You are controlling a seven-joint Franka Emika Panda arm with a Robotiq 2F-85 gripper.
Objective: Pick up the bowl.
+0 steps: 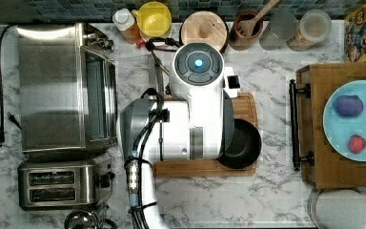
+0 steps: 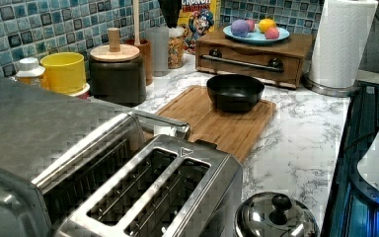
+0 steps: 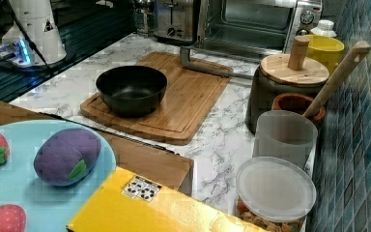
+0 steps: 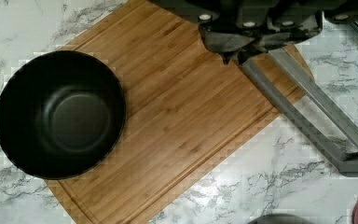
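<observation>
While the white robot arm (image 1: 190, 119) hangs over the rectangular bamboo cutting board (image 1: 205, 167) in the top view, the round glossy black bowl (image 1: 242, 144) sits at the top view's right end of that board, half hidden under the arm. Over to the wrist view: the bowl (image 4: 60, 114) rests upright on a board corner, and the dark gripper (image 4: 235, 58) is well apart from it, its fingers seemingly closed together, gripping nothing. White marble worktop (image 1: 276, 191) all around.
</observation>
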